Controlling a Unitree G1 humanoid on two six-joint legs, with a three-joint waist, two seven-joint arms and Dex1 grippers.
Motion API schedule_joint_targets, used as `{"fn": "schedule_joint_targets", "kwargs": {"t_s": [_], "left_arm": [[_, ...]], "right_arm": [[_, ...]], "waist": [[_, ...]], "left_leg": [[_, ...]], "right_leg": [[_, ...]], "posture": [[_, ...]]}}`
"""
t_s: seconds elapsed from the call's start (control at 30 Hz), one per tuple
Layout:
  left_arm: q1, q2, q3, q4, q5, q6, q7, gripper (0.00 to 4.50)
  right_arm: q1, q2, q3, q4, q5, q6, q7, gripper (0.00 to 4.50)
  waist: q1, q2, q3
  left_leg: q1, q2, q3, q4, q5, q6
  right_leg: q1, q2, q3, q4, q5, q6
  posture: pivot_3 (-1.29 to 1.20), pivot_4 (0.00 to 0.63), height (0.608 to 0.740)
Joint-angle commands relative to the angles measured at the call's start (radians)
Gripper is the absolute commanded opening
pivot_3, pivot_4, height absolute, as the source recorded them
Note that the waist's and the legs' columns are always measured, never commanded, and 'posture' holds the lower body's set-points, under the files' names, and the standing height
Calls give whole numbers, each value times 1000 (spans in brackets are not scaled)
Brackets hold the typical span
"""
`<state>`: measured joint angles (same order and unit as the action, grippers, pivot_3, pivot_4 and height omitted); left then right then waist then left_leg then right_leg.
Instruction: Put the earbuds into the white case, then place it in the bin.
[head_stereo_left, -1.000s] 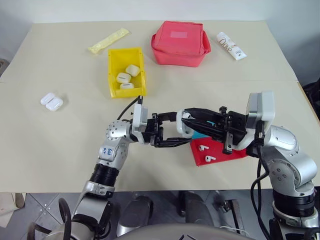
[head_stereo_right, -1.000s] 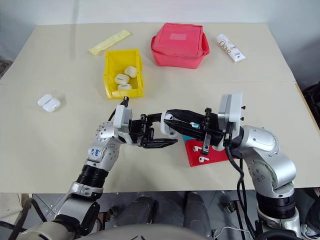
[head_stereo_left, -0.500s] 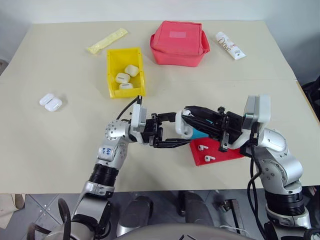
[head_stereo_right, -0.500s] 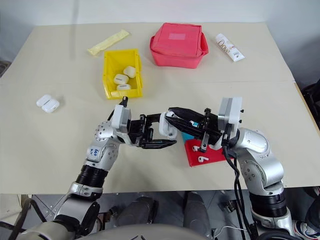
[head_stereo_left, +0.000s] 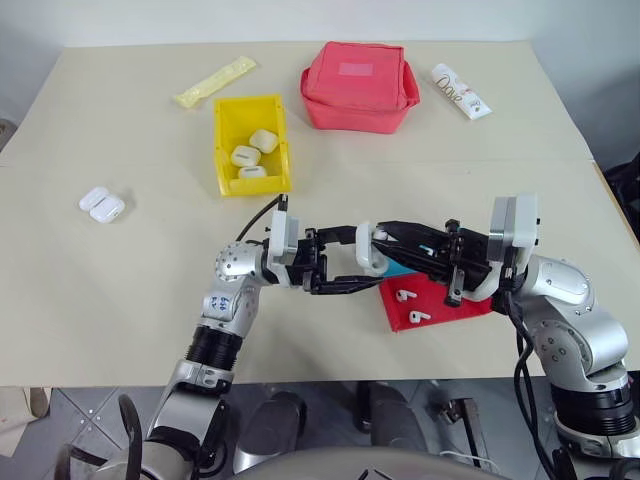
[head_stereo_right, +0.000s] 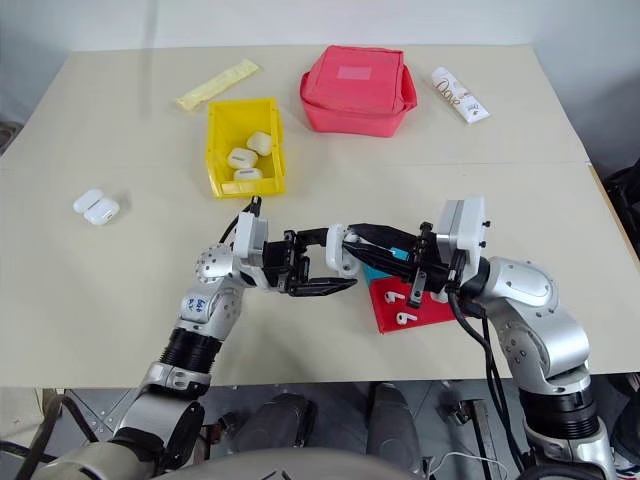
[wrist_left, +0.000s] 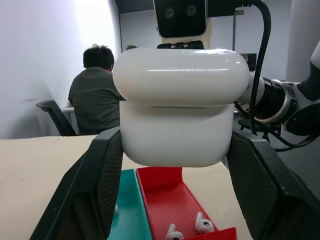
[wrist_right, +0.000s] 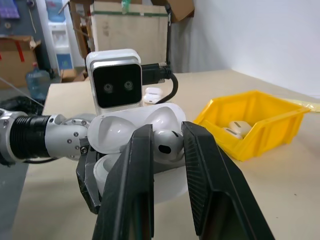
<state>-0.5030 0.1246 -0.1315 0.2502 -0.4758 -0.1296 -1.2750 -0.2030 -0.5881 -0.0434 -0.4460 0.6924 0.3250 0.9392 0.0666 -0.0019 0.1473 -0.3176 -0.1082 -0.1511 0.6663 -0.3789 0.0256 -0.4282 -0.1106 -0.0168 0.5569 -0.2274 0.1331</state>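
On the beige desk (head_stereo_left: 120, 300) the bright yellow plastic bin (head_stereo_left: 252, 145) holds three white cases. Two white earbuds (head_stereo_left: 411, 305) lie on the red tray (head_stereo_left: 440, 305). The left hand (head_stereo_left: 345, 262) clamps an open glossy white case (head_stereo_left: 366, 254) above the desk while the right hand (wrist_right: 163, 145) pinches what seems another earbud (wrist_right: 167, 143), partly hidden.

Five white cases (head_stereo_left: 367, 247), several earbuds (head_stereo_left: 404, 296), one yellow bin (head_stereo_left: 225, 170), one red tray (head_stereo_left: 445, 303), one red pouch (head_stereo_left: 358, 85), one white tube (head_stereo_left: 461, 91), one yellow packet (head_stereo_left: 215, 81).

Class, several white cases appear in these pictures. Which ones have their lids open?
The white case held in the left gripper, above the table, and the one on the table at left. The three cases in the bin are shut.
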Motion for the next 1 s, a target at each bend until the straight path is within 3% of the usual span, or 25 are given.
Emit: {"fn": "schedule_joint_targets", "kwargs": {"t_s": [0.03, 0.43, 0.73, 1.0], "left_arm": [[-52, -12, 62, -18, -36, -58, 16, 2764], [-61, -6, 60, 70, -2, -114, -32, 2764], [-70, 1, 78, 125, 7, -140, -31, 2764], [-103, 36, 127, 198, 3, -153, -38, 2764]], "right_arm": [[6, -42, 39, -19, -23, 49, 20, 477], [-77, -77, -17, -51, -14, 79, -17, 4424], [7, -152, -138, -96, 1, 113, -40, 4467], [375, -210, -493, -171, 20, 138, -20, 4467]], "waist": [[0, 0, 0], [4, 0, 0], [7, 0, 0], [18, -1, 0]], "left_leg": [[0, 0, 0, 0, 0, 0], [-1, 0, 0, 0, 0, 0], [-1, 0, 0, 0, 0, 0], [-1, 0, 0, 0, 0, 0]], "right_leg": [[0, 0, 0, 0, 0, 0], [0, 0, -1, 0, 0, 0], [0, 0, 0, 0, 0, 0], [0, 0, 0, -1, 0, 1]], "posture": [[0, 150, 740], [0, 150, 740], [0, 150, 740], [0, 150, 740]]}}
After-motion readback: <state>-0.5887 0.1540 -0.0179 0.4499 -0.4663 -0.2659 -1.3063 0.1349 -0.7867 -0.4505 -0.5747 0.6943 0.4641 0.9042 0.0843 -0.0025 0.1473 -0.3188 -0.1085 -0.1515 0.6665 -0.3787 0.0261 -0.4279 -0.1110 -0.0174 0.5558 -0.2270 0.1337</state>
